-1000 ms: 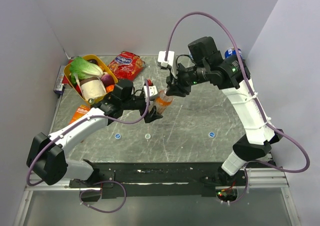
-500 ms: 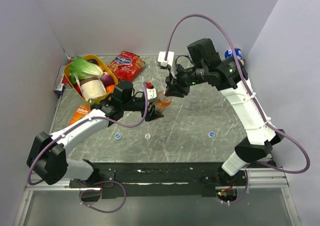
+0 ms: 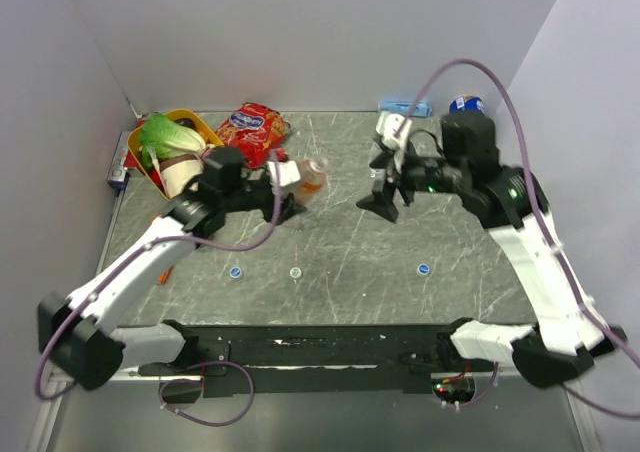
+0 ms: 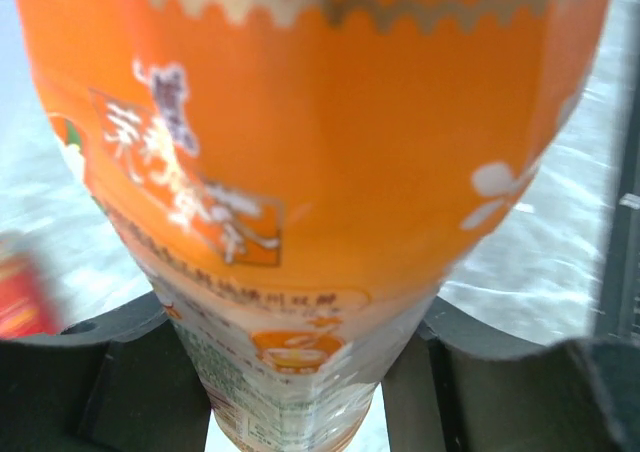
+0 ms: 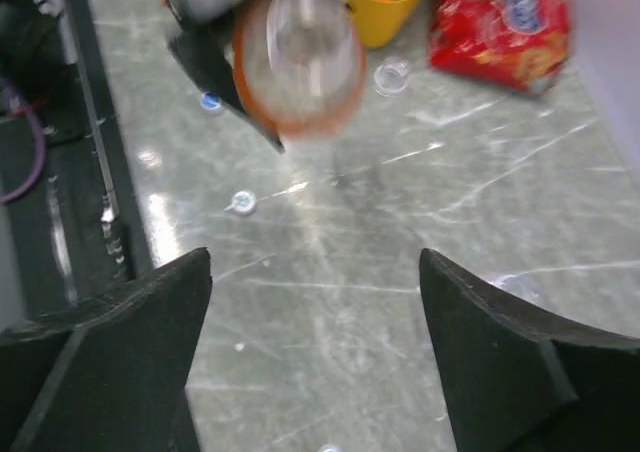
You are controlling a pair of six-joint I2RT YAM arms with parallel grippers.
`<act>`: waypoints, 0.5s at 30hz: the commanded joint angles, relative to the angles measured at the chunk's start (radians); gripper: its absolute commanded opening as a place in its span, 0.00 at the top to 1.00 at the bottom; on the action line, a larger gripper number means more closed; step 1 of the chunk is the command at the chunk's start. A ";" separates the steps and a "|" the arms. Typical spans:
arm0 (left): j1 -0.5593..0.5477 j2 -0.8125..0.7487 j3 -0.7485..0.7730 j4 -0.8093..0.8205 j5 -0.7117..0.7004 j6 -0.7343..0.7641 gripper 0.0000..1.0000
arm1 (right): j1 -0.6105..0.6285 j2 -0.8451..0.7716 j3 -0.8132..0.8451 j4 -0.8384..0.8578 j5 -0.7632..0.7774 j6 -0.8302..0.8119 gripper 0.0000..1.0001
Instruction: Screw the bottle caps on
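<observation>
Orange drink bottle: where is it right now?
Top view: the orange drink bottle is left of centre, held in the left end effector, just right of the red snack bag.

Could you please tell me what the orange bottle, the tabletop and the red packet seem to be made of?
Orange bottle: apparently clear plastic, see-through below its glossy printed label.
Tabletop: polished grey stone or stone-look laminate, judging by pale veins and glare.
Red packet: probably shiny plastic film, crinkled and reflective.
</observation>
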 commanded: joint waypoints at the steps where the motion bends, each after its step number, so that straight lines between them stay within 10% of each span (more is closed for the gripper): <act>1: 0.068 -0.177 -0.010 -0.028 -0.162 -0.038 0.89 | 0.013 -0.070 -0.086 0.154 -0.054 -0.043 0.05; 8: 0.186 -0.378 -0.033 0.056 -0.240 -0.291 0.99 | 0.115 0.237 0.049 -0.255 -0.039 -0.364 0.13; 15: 0.448 -0.417 0.048 0.110 -0.141 -0.517 0.99 | 0.288 0.398 -0.100 -0.106 0.104 -0.710 0.24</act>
